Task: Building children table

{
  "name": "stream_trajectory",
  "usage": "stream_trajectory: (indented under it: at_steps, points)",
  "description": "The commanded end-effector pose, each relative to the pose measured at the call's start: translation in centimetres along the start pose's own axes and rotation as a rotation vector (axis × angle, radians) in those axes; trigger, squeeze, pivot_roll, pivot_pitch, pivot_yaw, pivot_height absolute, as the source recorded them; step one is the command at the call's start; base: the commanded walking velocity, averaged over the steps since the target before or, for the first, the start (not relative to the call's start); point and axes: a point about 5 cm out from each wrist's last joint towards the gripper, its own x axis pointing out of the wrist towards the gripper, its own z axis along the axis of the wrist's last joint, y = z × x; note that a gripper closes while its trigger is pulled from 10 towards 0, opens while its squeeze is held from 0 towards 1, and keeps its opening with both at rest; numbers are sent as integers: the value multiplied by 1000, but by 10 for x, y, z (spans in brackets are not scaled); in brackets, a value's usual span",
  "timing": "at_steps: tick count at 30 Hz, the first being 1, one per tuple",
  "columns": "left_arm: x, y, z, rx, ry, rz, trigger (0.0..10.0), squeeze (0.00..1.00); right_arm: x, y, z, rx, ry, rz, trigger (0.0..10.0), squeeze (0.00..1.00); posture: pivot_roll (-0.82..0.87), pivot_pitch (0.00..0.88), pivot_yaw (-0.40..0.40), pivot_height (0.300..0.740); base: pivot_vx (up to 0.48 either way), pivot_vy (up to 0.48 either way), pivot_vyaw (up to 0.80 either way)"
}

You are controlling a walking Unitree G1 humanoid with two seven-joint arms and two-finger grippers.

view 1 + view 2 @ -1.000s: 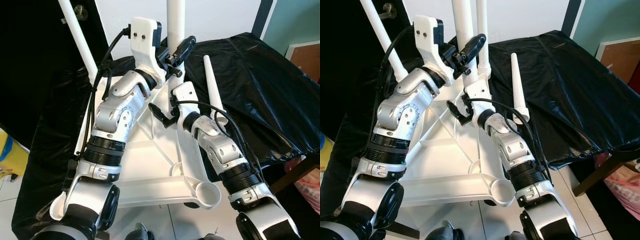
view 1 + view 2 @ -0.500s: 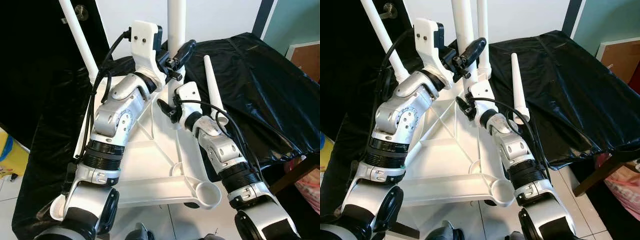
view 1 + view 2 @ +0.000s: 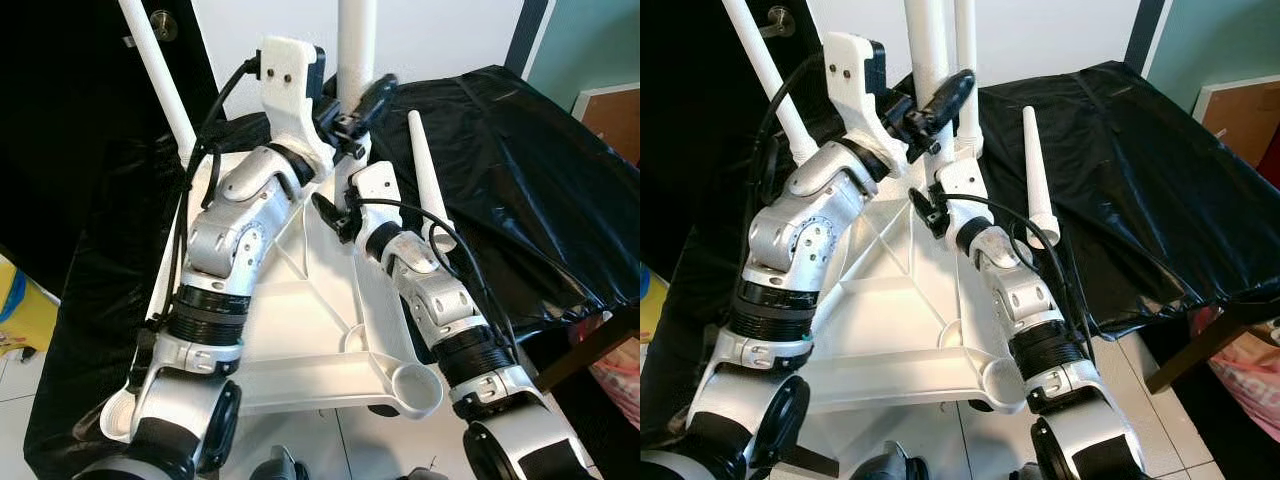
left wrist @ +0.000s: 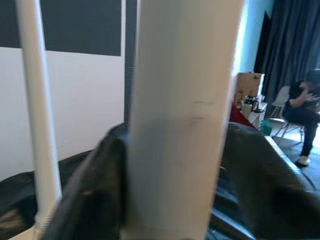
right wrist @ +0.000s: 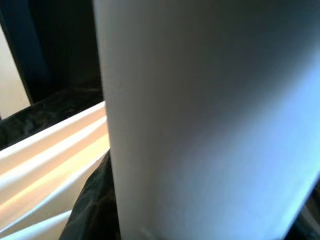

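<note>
A white table top [image 3: 300, 320] lies upside down on a black sheet. One white leg [image 3: 352, 40] stands upright at its far corner. My left gripper [image 3: 356, 104] is shut on another upright leg in front of it, partway up; in the left wrist view the leg [image 4: 180, 115] sits between the black fingers [image 4: 95, 195]. My right gripper [image 3: 335, 213] is at the same leg, lower down near its base, and the leg [image 5: 210, 115] shows very close with a black finger [image 5: 95, 205] beside it. A loose tapered leg [image 3: 425, 180] lies on the sheet to the right.
Another upright leg [image 3: 155, 70] stands at the far left corner. An empty round socket [image 3: 415, 385] is at the near right corner. The black sheet [image 3: 520, 170] drapes over the support. A person [image 4: 305, 110] sits far off in the room.
My right gripper has moved in toward the base of the upright leg. The left gripper has stayed on the leg.
</note>
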Motion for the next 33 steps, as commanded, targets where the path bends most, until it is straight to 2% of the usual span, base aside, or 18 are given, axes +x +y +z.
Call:
stream_trajectory:
  at_steps: [1, 8, 9, 10, 11, 12, 17, 24, 25, 30, 31, 33]
  points:
    - [1, -12, 1, -8, -4, -95, 10000, 1000, 2, -6, -1, 23, 12, -52, 10000, 0, -38, 0, 39, 740, 0, 0, 0]
    - [-3, -5, 5, 44, -8, -74, 10000, 1000, 0, -15, 0, 35, -4, -137, 10000, 0, -39, 0, 33, 740, 0, 0, 0]
    - [-4, -2, 7, 55, -10, -61, 10000, 894, 0, -19, 1, 42, -14, -171, 10000, 0, -38, 0, 29, 740, 0, 0, 0]
    - [-4, -2, 7, 55, -10, -61, 10000, 894, 0, -19, 1, 42, -14, -171, 10000, 0, -38, 0, 29, 740, 0, 0, 0]
    - [-5, 1, 8, 65, -11, -51, 10000, 165, -1, -22, 2, 55, -20, -199, 10000, 0, -38, 0, 28, 740, 0, 0, 0]
    - [-6, 5, 10, 82, -12, -35, 10000, 0, -2, -24, 2, 60, -29, -221, 10000, 0, -39, 0, 26, 740, 0, 0, 0]
    - [-13, 17, 8, 134, 15, 31, 10000, 0, -5, -27, 7, 69, -48, -248, 10000, 0, -42, 18, 11, 740, 0, 0, 0]
    - [-20, 23, 4, 185, 31, 79, 10000, 0, -7, -30, 8, 55, -57, -265, 10000, 0, -43, 25, 5, 740, 0, 0, 0]
    - [-25, 27, 0, 218, 45, 103, 10000, 0, -8, -30, 8, 49, -60, -270, 10000, 0, -44, 29, 2, 740, 0, 0, 0]
    - [-38, 33, -9, 277, 77, 147, 10000, 0, -9, -32, 10, 43, -73, -280, 10000, 0, -49, 30, -2, 740, 0, 0, 0]
    - [-47, 37, -14, 298, 98, 169, 10000, 0, -10, -33, 11, 39, -83, -284, 10000, 0, -51, 31, -3, 740, 0, 0, 0]
    - [-47, 37, -14, 298, 98, 169, 10000, 0, -10, -33, 11, 39, -83, -284, 10000, 0, -51, 31, -3, 740, 0, 0, 0]
